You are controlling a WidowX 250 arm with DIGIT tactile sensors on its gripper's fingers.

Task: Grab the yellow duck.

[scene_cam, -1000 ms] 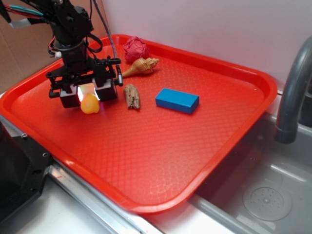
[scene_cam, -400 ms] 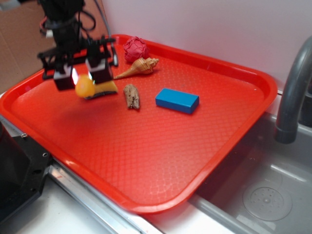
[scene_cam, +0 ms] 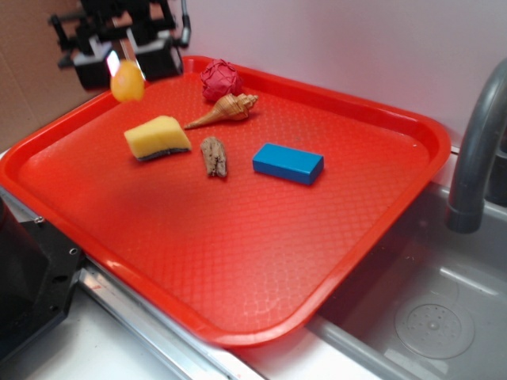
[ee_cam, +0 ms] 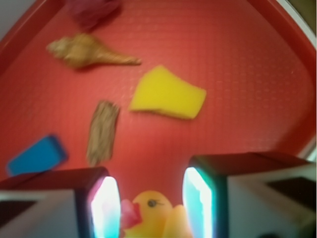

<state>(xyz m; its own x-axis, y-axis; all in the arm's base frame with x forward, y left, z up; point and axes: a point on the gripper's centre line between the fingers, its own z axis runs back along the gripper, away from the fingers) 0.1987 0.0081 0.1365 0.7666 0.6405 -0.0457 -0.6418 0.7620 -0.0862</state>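
A: In the exterior view, how far along does the job look?

B: The grab itself looks done. The gripper (scene_cam: 125, 67) sits high at the far left corner, above the rim of the red tray (scene_cam: 412, 127), and the yellow duck (scene_cam: 127, 81) hangs between its fingers (scene_cam: 158, 59), clear of the tray floor. Nothing seems left but to keep hold of it.

A: And what is under it?

B: The yellow sponge (scene_cam: 158, 138) lies on the tray below and a little toward the camera, well apart from the duck. Beside it lie the wood chip (scene_cam: 214, 156) and the blue block (scene_cam: 288, 163); the shell (scene_cam: 224, 109) and the red ball (scene_cam: 221, 80) sit further back.

A: What does the wrist view add?

B: The two fingers (ee_cam: 104, 206) are clamped on the duck (ee_cam: 148, 215) from either side, their pads glowing pale. It is blurred, so I would only say the pads appear to touch it. The duck shows as a small rounded yellow body with a dark eye and a red beak pointing toward the left finger. Far below lie the sponge (ee_cam: 167, 93) and shell (ee_cam: 89, 52).
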